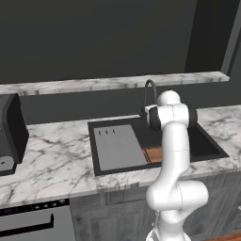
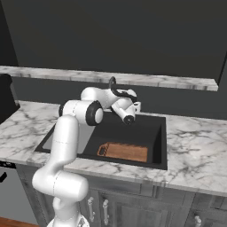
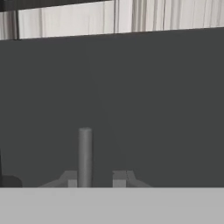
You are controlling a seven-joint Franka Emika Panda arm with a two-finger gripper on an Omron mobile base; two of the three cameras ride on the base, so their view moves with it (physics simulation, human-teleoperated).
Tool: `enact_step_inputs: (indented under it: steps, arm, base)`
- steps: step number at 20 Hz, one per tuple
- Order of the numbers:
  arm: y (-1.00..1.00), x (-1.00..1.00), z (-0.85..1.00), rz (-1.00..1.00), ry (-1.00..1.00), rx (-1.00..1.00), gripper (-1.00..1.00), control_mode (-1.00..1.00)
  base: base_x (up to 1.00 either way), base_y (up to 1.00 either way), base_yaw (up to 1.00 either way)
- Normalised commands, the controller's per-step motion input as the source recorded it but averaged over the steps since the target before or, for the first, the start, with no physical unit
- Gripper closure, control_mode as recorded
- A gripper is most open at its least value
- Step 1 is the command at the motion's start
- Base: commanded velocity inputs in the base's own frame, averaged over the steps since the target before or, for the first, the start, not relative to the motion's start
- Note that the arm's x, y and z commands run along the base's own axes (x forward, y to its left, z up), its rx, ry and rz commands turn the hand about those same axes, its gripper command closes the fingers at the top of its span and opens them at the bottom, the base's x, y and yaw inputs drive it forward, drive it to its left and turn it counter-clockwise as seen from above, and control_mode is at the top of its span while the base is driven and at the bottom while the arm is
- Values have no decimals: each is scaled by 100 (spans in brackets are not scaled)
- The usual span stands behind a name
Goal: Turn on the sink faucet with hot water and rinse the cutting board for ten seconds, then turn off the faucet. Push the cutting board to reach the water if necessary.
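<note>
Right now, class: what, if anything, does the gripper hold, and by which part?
It cannot be told. A thin grey rod, probably the faucet lever, stands by one of the fingertips; the gripper looks slightly parted.

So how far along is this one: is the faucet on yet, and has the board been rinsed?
No water shows under the sink faucet, and the cutting board lies on the floor of the sink, so nothing looks finished. In hand: the gripper is at the faucet's base, with a thin grey rod by one fingertip. Turning on, rinsing and shutting off remain.
</note>
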Motion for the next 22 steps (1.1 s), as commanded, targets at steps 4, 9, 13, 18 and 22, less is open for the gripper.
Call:
enact_step_inputs:
  steps: [4,9,13,18,22]
  arm:
    - [-59,-28,0,0,0,4,100,-100]
    - [-67,-25,0,0,0,4,100,-100]
    - [-75,-26,0,0,0,4,100,-100]
    - [-84,-29,0,0,0,4,100,-100]
    - [-83,-34,0,0,0,5,100,-100]
  base:
    - [0,0,0]
    - [0,0,0]
    - [0,0,0]
    - [0,0,0]
    - [0,0,0]
